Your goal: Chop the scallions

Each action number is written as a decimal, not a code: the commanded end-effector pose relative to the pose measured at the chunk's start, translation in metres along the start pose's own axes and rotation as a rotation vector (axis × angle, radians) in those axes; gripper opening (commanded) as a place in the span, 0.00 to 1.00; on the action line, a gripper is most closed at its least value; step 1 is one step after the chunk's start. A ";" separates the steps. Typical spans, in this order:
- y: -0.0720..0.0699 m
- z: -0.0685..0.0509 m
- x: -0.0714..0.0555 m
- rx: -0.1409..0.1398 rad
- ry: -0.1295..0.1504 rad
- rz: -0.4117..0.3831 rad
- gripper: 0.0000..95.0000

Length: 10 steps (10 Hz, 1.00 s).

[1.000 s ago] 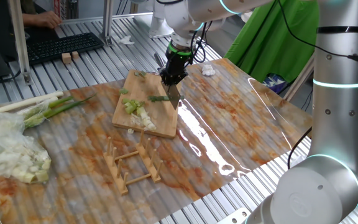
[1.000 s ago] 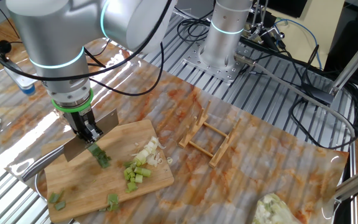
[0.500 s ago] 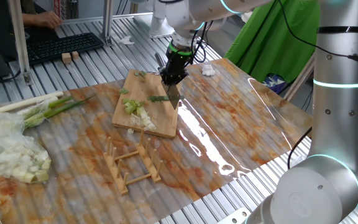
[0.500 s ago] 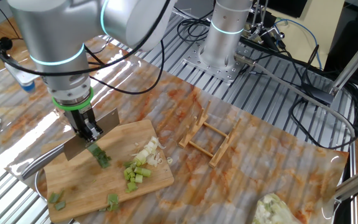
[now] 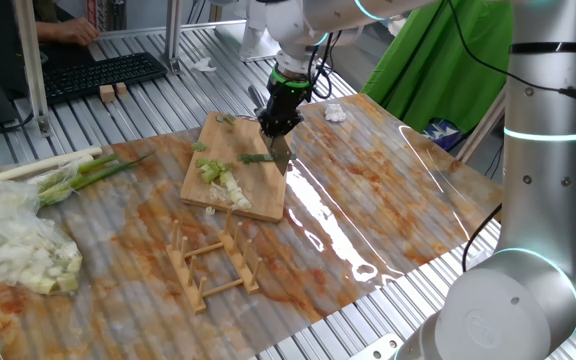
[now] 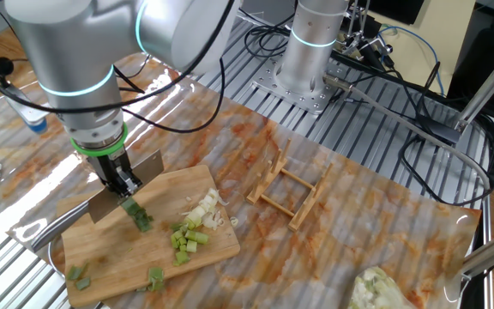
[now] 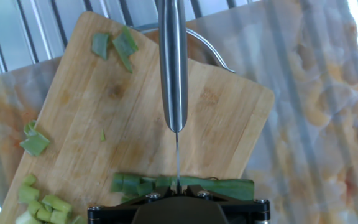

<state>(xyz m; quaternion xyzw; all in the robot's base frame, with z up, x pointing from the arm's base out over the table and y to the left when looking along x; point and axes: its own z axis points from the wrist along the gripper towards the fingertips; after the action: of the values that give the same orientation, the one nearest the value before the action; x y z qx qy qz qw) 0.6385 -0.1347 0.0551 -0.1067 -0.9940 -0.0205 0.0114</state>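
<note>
A slender green scallion stalk lies across the rectangular bamboo cutting board under the steel knife blade, pale chopped bits heaped nearby. The robot's black two-finger gripper, pointing straight down, is clamped on the top back edge of the knife's blade.

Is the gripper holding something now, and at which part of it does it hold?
Yes. The gripper holds a knife, gripped at the top back edge of its blade, with the handle sticking out free over the cutting board.
</note>
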 end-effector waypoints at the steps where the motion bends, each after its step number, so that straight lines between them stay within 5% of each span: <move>1: -0.006 -0.002 0.003 -0.008 0.008 -0.019 0.00; 10: -0.003 0.008 0.008 -0.014 -0.008 0.005 0.00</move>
<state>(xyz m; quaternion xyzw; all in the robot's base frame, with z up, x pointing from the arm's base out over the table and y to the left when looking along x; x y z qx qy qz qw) 0.6301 -0.1345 0.0465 -0.1090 -0.9936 -0.0281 0.0073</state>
